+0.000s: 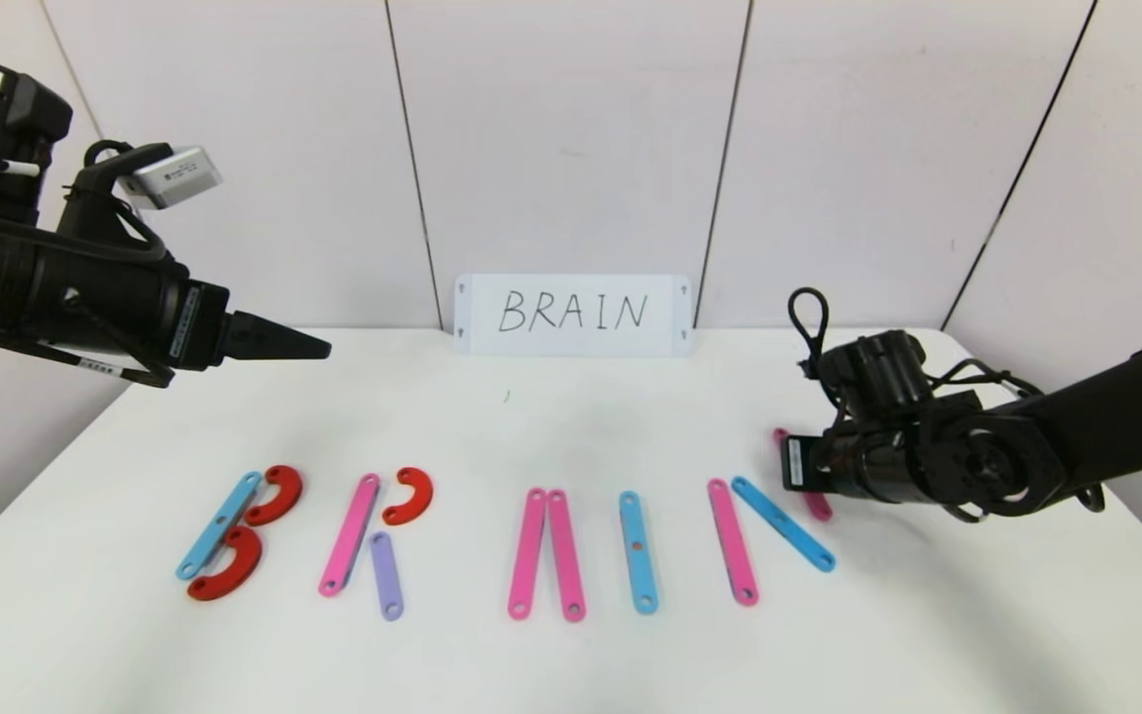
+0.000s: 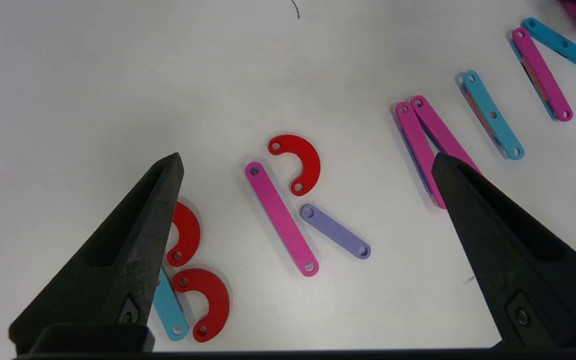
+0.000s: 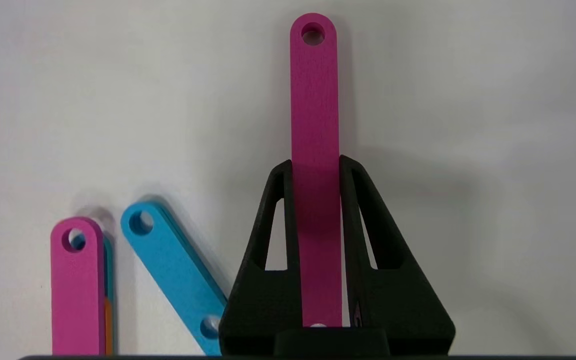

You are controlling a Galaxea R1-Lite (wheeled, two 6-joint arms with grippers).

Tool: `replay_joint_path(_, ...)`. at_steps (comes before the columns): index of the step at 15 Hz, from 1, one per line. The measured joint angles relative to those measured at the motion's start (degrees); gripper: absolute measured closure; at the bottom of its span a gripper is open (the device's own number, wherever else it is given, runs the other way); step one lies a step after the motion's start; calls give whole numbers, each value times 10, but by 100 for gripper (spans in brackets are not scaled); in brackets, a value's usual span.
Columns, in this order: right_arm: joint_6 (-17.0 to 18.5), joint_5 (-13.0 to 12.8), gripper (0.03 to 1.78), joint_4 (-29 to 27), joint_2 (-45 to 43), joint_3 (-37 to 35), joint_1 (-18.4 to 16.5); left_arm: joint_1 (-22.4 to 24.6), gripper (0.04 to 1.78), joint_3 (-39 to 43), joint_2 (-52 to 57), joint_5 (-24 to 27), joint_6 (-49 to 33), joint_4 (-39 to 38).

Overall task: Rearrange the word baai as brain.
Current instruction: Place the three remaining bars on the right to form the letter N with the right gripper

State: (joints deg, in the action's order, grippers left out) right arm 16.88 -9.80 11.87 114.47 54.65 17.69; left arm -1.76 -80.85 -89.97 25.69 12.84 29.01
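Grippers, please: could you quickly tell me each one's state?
Left gripper: open, empty, raised above the letters.
Right gripper: shut on the pink strip of the N.

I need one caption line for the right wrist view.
Right pincer shut on a pink strip, beside a blue strip of the N.

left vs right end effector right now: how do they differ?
The left end effector is wide open; the right end effector is shut on the pink strip.
The left one hangs above the table over the B and R pieces and touches nothing; the right one is low at the N, beside the blue diagonal strip.
Both have black, tapered fingers.
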Motion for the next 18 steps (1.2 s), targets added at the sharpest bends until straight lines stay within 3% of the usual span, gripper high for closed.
replay_joint_path(18, 19, 1, 154, -1, -54, -77, 22, -1, 9, 1, 5, 1, 0, 0)
